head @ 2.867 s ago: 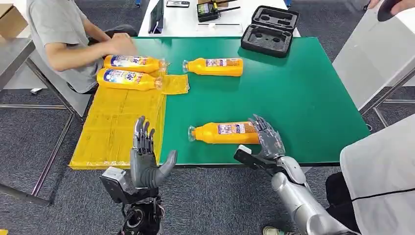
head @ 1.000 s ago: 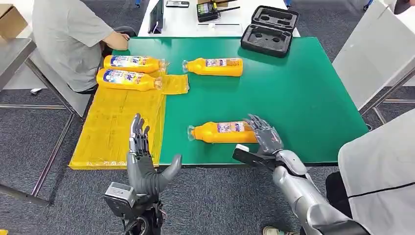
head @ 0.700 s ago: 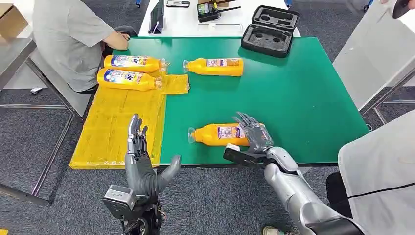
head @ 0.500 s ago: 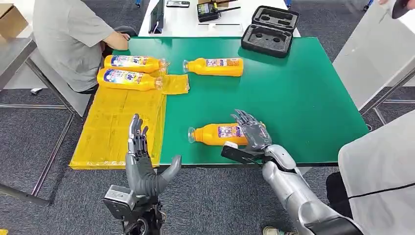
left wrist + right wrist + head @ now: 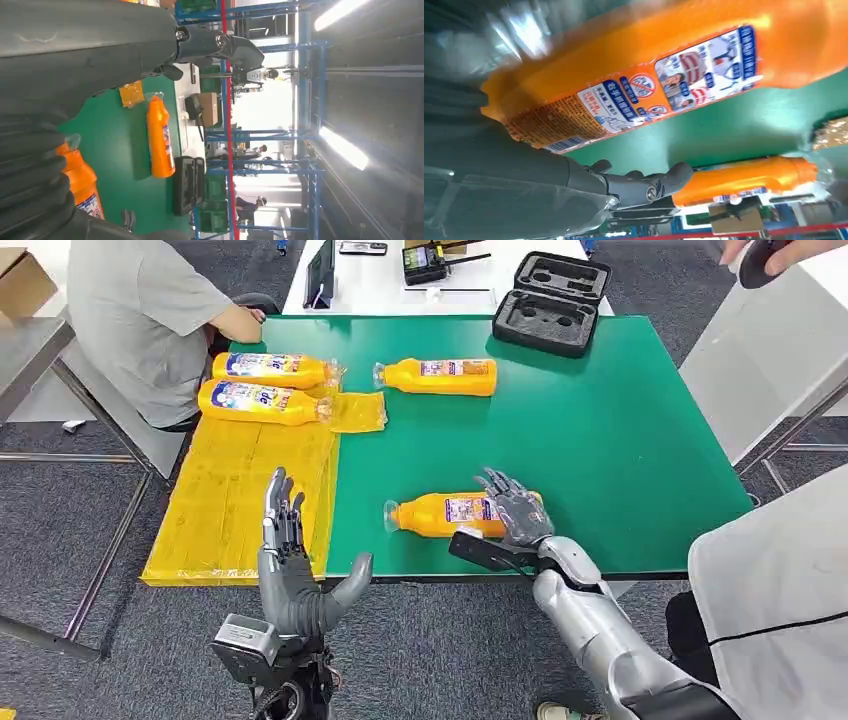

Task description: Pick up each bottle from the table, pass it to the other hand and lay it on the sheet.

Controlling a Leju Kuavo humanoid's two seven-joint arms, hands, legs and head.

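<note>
**Right hand on the near orange bottle**

The near bottle (image 5: 445,513) is orange and lies on its side on the green desk (image 5: 600,440), close to the front edge. Its cap end points toward the yellow sheet (image 5: 240,490). The right hand (image 5: 512,508) lies over the fat end of this bottle, with its dark fingers spread across the top. The bottle rests on the desk. The hand has no hold on it. In the right wrist view the bottle's label (image 5: 674,85) is very close, and the fingers stick out under it, apart from the bottle.

The left hand (image 5: 295,570) is held up in front of the desk, near the front of the sheet. Its fingers point up and are apart, its thumb sticks out to the side, and it holds nothing.

Another orange bottle (image 5: 437,376) lies on its side farther back on the desk. Two more bottles (image 5: 262,386) lie side by side on the far end of the sheet.

A person in a grey shirt (image 5: 140,320) sits beside the far end of the sheet. A black case (image 5: 552,302) lies open at the back of the desk.
</note>
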